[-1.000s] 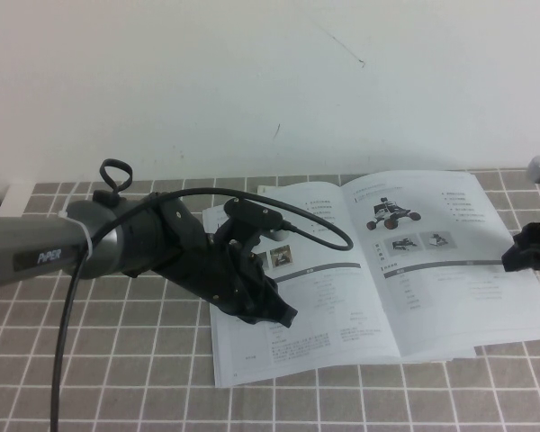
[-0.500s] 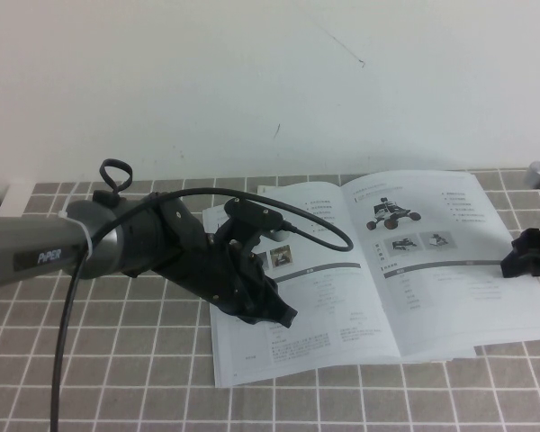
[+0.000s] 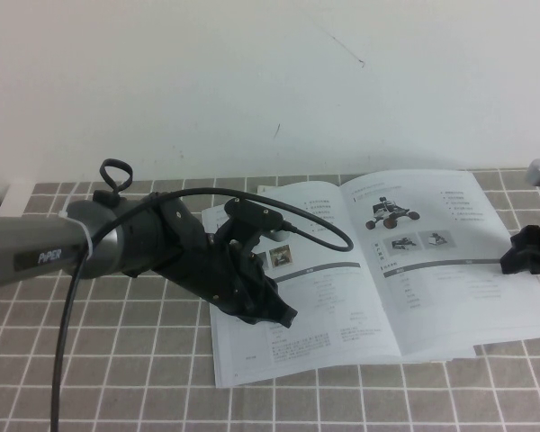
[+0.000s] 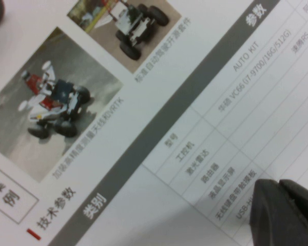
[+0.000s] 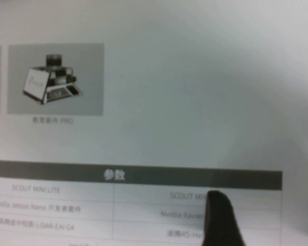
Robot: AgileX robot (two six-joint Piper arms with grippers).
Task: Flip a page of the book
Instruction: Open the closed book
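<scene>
The book (image 3: 342, 324) lies open on the tiled cloth. Its right-hand sheet is the page (image 3: 450, 288), with a dark rover (image 3: 393, 214) above two small greyish photos and a table. My right gripper (image 3: 515, 259) is at that page's outer edge, open. In the right wrist view one dark finger (image 5: 220, 220) hangs over the table's rows below the grey band, and the right gripper (image 5: 267, 223) has the page's white margin in its gap. My left gripper (image 3: 283, 317) is shut, its tip down on the left-hand sheet. In the left wrist view the left gripper (image 4: 280, 197) shows both fingers together over the printed table rows.
The left arm (image 3: 117, 247) and its black cable (image 3: 67, 360) stretch across the table's left half. A grey-and-white tiled cloth (image 3: 99, 360) covers the table. A white wall (image 3: 252, 81) closes off the back, just behind the book.
My right gripper has shifted slightly at the page's outer edge, dipping and coming back. The left arm and the book have not moved.
</scene>
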